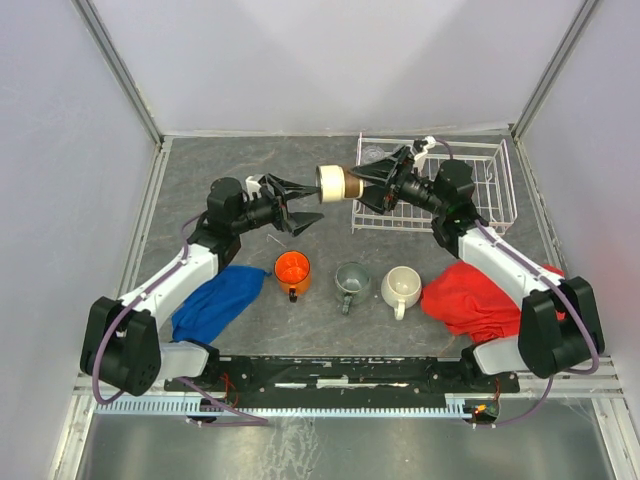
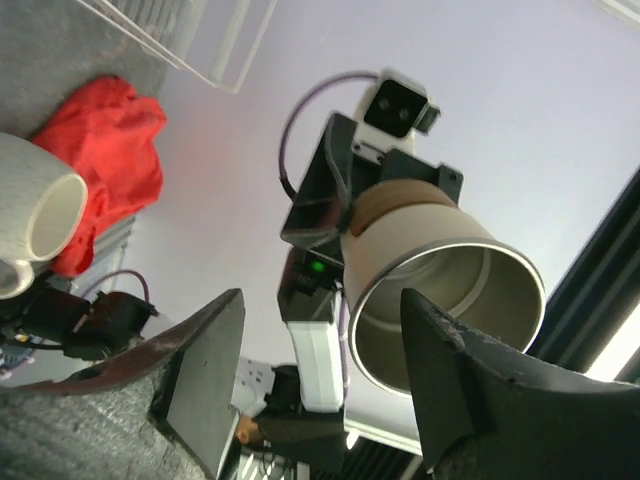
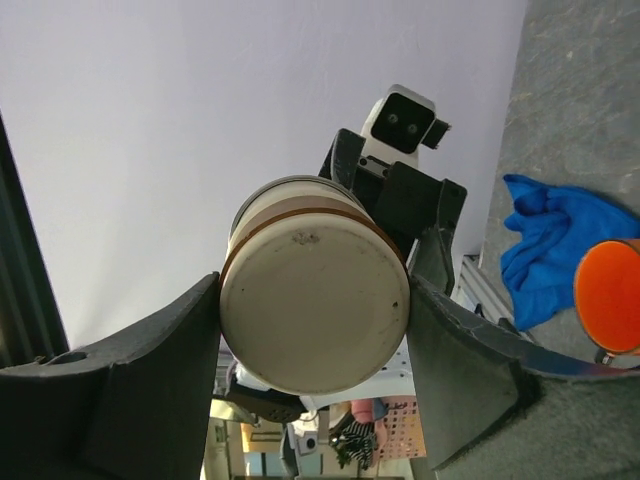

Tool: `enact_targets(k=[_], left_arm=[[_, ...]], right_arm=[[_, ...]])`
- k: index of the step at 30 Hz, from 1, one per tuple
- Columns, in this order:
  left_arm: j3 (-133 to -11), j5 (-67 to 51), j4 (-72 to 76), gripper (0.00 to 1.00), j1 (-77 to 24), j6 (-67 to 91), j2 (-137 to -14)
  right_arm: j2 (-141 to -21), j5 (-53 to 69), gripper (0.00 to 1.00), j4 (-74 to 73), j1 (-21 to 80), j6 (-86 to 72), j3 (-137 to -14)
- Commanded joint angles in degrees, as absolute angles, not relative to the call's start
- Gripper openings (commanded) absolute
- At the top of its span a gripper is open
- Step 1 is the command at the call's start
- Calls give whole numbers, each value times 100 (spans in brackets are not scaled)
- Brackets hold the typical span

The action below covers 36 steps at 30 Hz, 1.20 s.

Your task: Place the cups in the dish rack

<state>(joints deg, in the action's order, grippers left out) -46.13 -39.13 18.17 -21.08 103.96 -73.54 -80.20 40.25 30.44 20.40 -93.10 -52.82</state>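
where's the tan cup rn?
Top view: tan cup is held sideways in the right gripper, just left of the dish rack, across from the open left gripper.

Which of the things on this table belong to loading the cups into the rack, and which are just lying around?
For the job: tan cup, orange mug, grey-green mug, cream-white mug, dish rack.

Just lying about: blue cloth, red cloth.
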Motion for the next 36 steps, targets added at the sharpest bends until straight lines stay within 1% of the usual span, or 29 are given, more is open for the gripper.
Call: enact_targets(k=[1, 6, 7, 9, 13, 18, 23, 30, 36], left_arm=[[-5018, -3884, 868, 71, -1859, 9493, -7256], [-5610, -3641, -969, 73, -1498, 7944, -7222], [-5734, -3579, -1263, 78, -1481, 7666, -7257], [-5962, -3475, -1745, 79, -1477, 7192, -7353], [-6170, -3237, -2384, 80, -1470, 6588, -7512], [-6462, -2920, -2997, 80, -1464, 5958, -7723], [-6853, -2615, -3516, 80, -1431, 5392, -8015], [-7053, -2594, -3644, 78, -1319, 5134, -8335], [-7102, -2614, -3687, 78, -1173, 5009, -8460]], right_arm=[[-7625, 4032, 29, 2540, 1714, -8711, -5481], [-7468, 4159, 29, 673, 1142, -7336, -6045], [-7479, 4145, 28, 261, 1056, -6998, -6246], [-7577, 4019, 28, -634, 915, -6304, -6668], [-7856, 3579, 28, -2028, 728, -5133, -7495], [-8278, 2933, 26, -3122, 467, -4216, -8328], [-8673, 2460, 25, -3563, 210, -3711, -8964], [-9301, 2090, 24, -3745, -36, -3467, -9580], [-9775, 1802, 22, -3707, -149, -3366, -9869]])
